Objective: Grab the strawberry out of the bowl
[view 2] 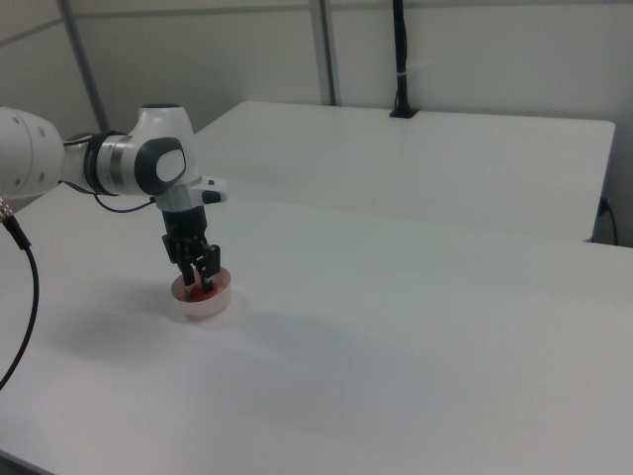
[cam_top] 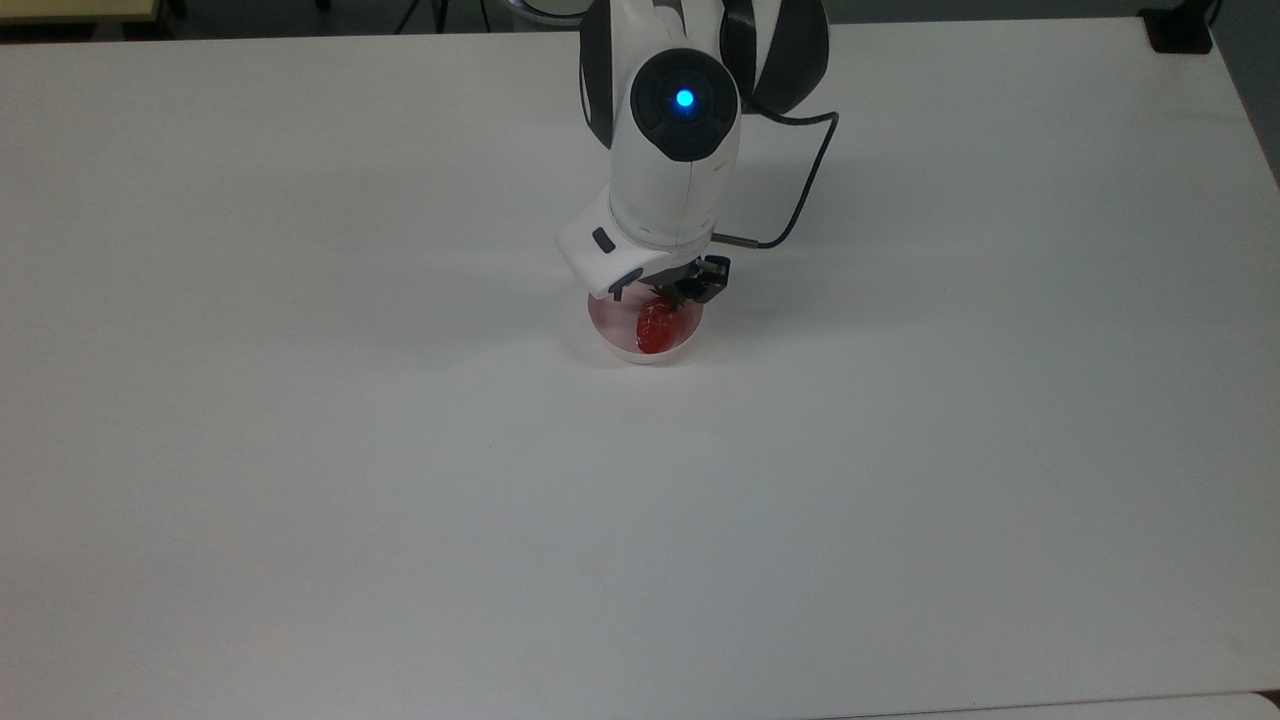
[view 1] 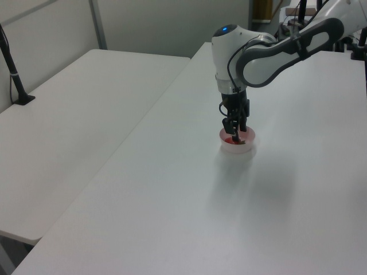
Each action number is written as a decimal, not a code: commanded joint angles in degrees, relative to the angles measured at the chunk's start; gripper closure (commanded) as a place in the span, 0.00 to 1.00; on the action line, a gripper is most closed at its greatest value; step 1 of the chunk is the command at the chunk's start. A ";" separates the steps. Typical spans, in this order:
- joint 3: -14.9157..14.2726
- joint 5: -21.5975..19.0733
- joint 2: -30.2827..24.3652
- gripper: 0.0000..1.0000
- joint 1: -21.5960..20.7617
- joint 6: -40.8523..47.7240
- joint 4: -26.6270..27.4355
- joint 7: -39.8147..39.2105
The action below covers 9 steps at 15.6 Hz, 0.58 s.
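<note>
White tabletop (cam_top: 300,450) is stretching out bare around a small pale pink bowl (cam_top: 608,338), with a second white table (view 1: 86,103) standing beside it in the left view. Inside the bowl a glossy red strawberry (cam_top: 655,328) is lying lengthwise, its leafy end tucked under the arm's wrist in the top view, so only the red body is showing.

The gripper (view 2: 201,275) is reaching down into the bowl right at the berry, its fingers (view 2: 212,267) pointing straight down and seeming slightly apart in the right view; whether they are touching the fruit or closing on it I cannot tell.

To do this grasp well, I judge the fingers should be straddling the berry across its narrow width, near the thick middle rather than the tapered tip, and sinking low enough to catch its sides without scraping the thin rim. A gentle squeeze is likely wise, since the skin looks slick and the light bowl could slide or tip.
</note>
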<state>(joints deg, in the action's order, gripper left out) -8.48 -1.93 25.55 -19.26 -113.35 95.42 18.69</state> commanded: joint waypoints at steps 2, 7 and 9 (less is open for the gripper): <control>-0.40 -0.97 1.69 0.43 -1.57 -4.60 1.09 0.73; -0.40 -0.97 2.93 0.52 -2.10 -6.53 1.00 0.73; -0.40 -0.97 2.75 0.60 -2.01 -6.27 0.74 0.73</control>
<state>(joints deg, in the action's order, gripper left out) -8.46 -1.94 28.97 -20.65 -118.68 95.46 18.70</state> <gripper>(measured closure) 0.507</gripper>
